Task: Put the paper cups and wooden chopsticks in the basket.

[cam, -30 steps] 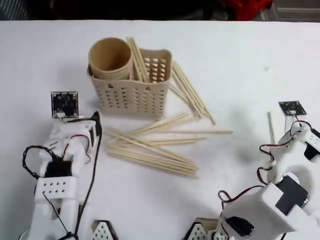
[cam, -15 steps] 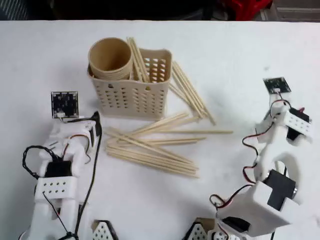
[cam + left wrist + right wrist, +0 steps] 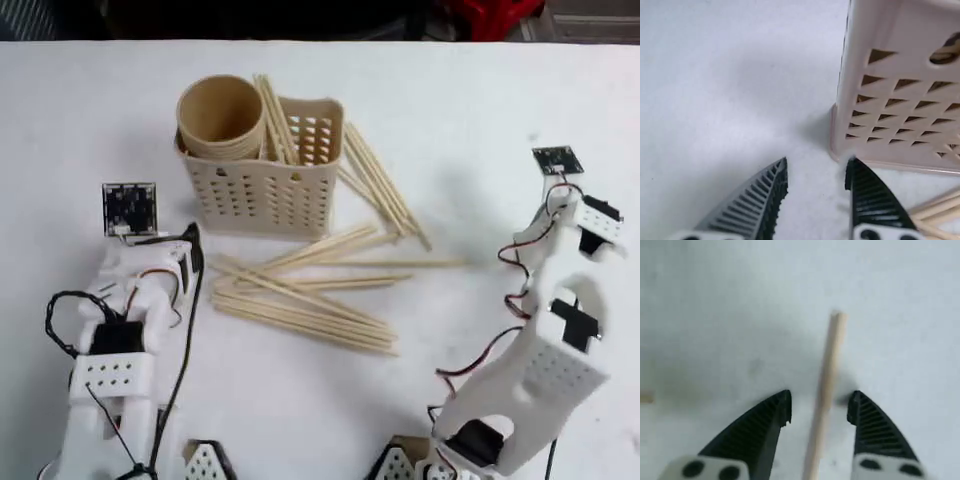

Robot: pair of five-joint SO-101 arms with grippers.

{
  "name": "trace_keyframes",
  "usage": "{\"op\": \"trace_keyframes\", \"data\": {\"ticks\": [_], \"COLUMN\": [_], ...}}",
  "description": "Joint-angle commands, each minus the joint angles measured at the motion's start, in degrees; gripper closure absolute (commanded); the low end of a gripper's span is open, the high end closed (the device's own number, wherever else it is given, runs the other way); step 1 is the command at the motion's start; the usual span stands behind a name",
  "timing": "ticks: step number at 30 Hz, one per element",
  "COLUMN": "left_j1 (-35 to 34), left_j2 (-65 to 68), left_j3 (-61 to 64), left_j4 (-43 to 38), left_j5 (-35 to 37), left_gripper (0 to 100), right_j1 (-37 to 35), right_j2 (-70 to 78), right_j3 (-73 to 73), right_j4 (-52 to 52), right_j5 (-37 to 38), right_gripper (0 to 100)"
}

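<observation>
The beige perforated basket (image 3: 265, 185) holds stacked paper cups (image 3: 220, 115) and a few chopsticks (image 3: 275, 115). Many wooden chopsticks (image 3: 300, 295) lie loose on the table in front of it, and more (image 3: 385, 185) lie by its right side. My left gripper (image 3: 192, 245) (image 3: 816, 172) stands open just off the basket's near left corner (image 3: 890, 90), with nothing between its fingers. At the table's right my right arm (image 3: 560, 250) stretches out. Its gripper (image 3: 819, 400) is open, straddling a single chopstick (image 3: 832, 350) that lies on the table between the fingers.
The table (image 3: 480, 100) is white, with bare room at the left, far right and back. Ends of the loose chopsticks (image 3: 940, 210) show beside my left gripper. Arm bases and cables (image 3: 180, 330) crowd the front edge.
My right arm has swung up and stretched away from the front edge, now covering the single chopstick at the right. The left arm, basket and pile have not moved.
</observation>
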State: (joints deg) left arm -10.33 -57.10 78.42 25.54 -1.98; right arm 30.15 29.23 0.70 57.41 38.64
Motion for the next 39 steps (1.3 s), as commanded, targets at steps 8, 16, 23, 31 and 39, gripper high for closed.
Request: {"op": "trace_keyframes", "data": {"ticks": [8,16,23,31,39], "left_j1": [0.40,0.40,0.40,0.40,0.40], "left_j2": [-1.10,-1.10,-1.10,-1.10,-1.10], "left_j3": [-0.18,-0.18,-0.18,-0.18,-0.26], "left_j4": [-1.32,-1.32,-1.32,-1.32,-1.32], "left_j5": [-0.70,-0.70,-0.70,-0.70,-0.70], "left_gripper": [80,80,80,80,80], "right_j1": [4.44,2.24,-8.13,-31.60,-48.75], "right_j2": [3.21,-17.27,-43.03,-60.44,-53.58], "right_j3": [-12.04,-15.74,-15.82,-17.85,-28.13], "right_j4": [11.12,24.13,25.01,16.31,2.42], "right_j5": [-0.18,-4.57,-17.41,-33.14,-39.47], "right_gripper": [98.1,98.1,98.2,98.2,98.2]}}
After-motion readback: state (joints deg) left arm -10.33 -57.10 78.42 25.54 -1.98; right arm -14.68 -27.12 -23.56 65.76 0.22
